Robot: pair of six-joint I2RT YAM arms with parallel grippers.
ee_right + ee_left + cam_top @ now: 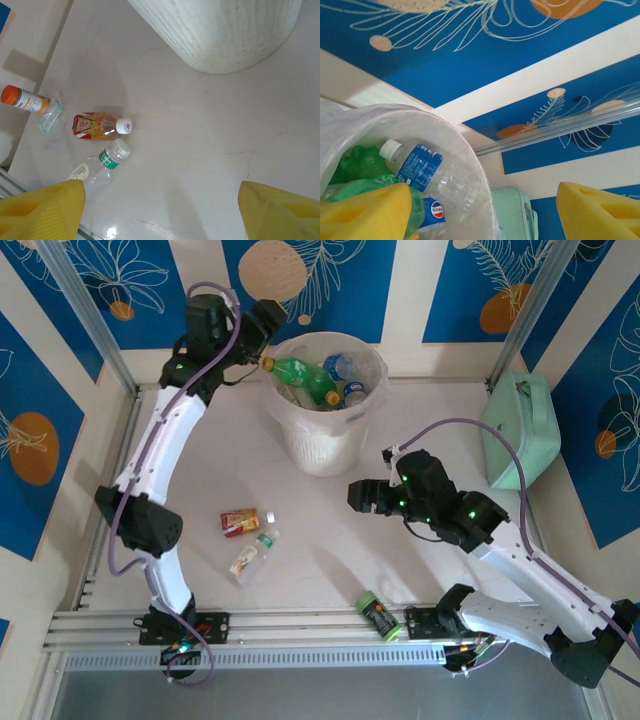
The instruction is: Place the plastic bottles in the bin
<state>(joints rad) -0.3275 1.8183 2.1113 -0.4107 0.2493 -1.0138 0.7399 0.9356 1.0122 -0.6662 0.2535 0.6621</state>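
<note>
Arms are bent. By the ribbed translucent bin (325,440) the left pincer (485,207) is held spread, empty; the right pincer (160,210) likewise.

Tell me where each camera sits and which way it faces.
Top external: high behind the robot, looking down on the table; left arm and right arm show.
Left wrist: on the left gripper, at the rim of the bin, facing the blue patterned wall; yellow fingertips at the bottom corners.
Right wrist: on the right gripper, facing down at the red-labelled bottle on the table; yellow fingertips at the bottom corners.
Shared: the bin shows in all three.
</note>
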